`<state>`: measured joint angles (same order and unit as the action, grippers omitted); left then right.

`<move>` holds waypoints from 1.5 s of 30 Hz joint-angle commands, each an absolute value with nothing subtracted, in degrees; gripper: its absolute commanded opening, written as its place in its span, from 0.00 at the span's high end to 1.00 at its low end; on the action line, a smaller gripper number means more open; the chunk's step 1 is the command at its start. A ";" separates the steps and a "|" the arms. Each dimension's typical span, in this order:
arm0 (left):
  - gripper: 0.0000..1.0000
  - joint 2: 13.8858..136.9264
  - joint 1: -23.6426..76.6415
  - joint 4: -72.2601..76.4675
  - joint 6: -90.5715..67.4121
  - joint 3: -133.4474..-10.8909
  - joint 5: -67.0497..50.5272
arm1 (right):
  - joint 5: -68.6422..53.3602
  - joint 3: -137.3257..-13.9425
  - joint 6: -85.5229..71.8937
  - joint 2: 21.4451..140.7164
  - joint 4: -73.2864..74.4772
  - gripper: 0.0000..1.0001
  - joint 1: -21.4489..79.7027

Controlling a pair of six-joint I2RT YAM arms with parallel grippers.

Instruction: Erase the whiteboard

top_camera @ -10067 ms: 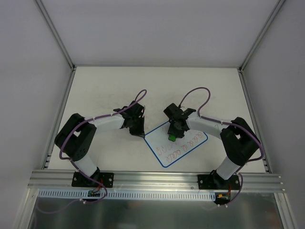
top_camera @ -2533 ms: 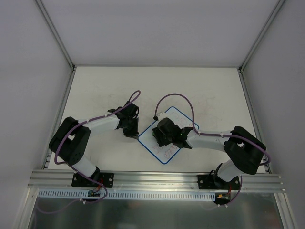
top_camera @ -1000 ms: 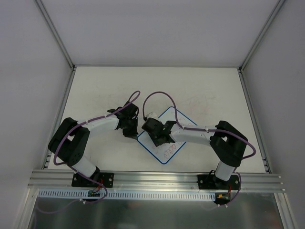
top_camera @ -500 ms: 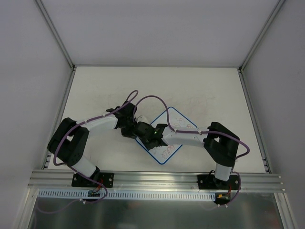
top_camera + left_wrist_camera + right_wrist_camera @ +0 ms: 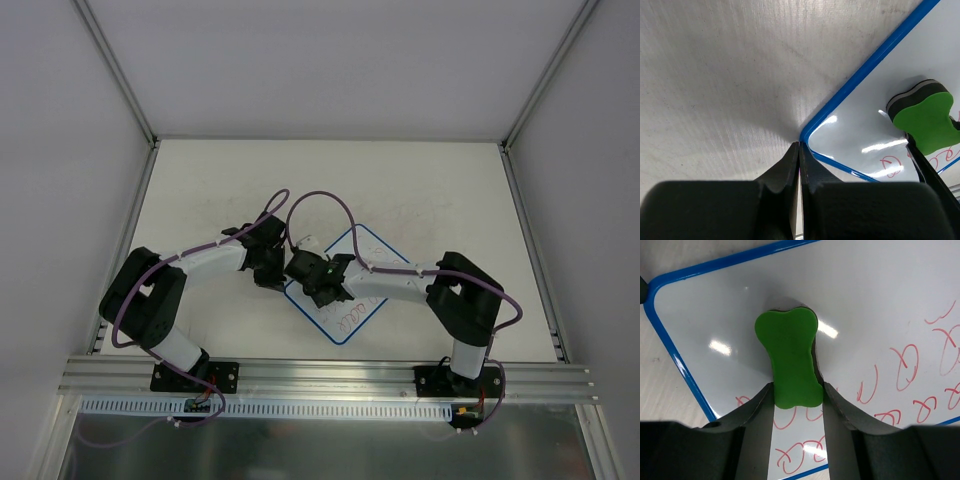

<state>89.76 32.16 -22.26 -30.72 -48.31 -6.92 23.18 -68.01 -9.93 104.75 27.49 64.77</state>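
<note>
Right wrist: the eraser (image 5: 789, 357) is gripped by the right end effector (image 5: 796, 387); the board (image 5: 880, 305) could be shoved past the closed left end effector (image 5: 799, 147).

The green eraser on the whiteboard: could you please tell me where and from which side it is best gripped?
Grip the eraser across its narrow waist, from above, a finger on each long side: the bone shape pinches in there and flares at both ends, which should resist slipping. The right tool now clamps its sides nearer one end.
</note>
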 commanded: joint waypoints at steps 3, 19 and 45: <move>1.00 87.89 32.78 -23.82 -30.85 -47.72 -5.54 | 22.08 -66.97 -12.75 103.36 26.21 1.00 63.81; 1.00 87.54 32.43 -23.82 -30.59 -47.29 -5.45 | 11.78 -66.97 -8.26 103.62 21.62 1.00 65.39; 1.00 86.22 31.99 -23.82 -31.11 -46.76 -6.15 | 18.73 -54.14 -21.45 93.69 24.35 1.00 48.43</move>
<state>88.68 32.18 -23.07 -30.72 -46.87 -5.74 17.72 -55.33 -20.95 95.11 21.08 47.79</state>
